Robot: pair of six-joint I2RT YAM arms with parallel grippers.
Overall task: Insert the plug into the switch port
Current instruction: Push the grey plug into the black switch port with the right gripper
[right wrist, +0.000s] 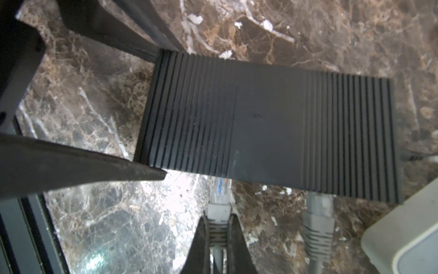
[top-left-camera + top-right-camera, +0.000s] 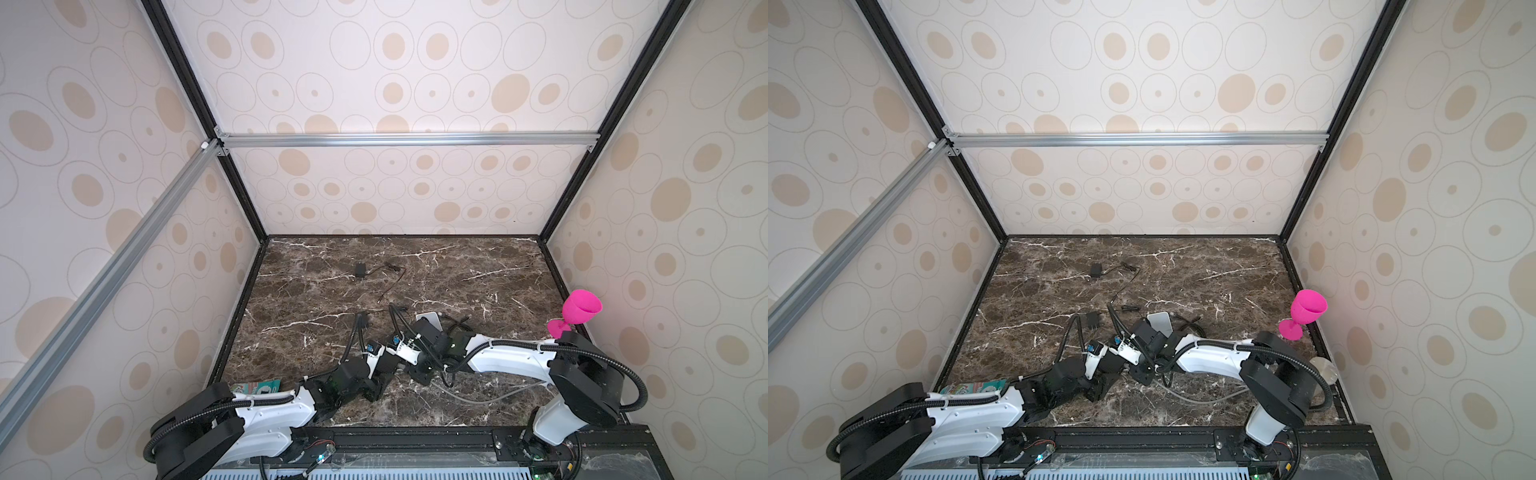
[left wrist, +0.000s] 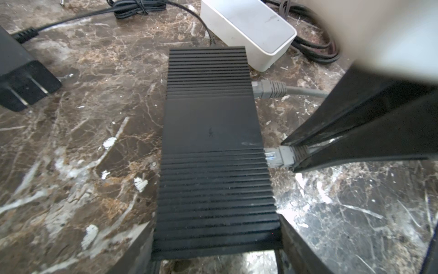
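Observation:
The black ribbed switch [image 3: 211, 123] lies flat on the marble table [image 2: 457, 266]. My left gripper [image 3: 215, 223] is shut on the switch, one finger against each long side at its near end. Holding the grey plug [image 1: 219, 199] by its ribbed boot is my right gripper [image 1: 218, 217], shut. The plug's clear tip [image 3: 271, 156] sits at the switch's port side and touches its edge; how deep it goes is hidden. In both top views the two arms meet at the front middle and hide the switch.
A second grey plug [image 3: 267, 89] sits in another port of the switch. A white box [image 3: 248, 30] and coiled black cords lie just beyond. A black power adapter [image 3: 21, 80] is nearby. A pink goblet [image 2: 579, 309] stands at the right wall, and a grey cable [image 2: 478, 399] trails at the front.

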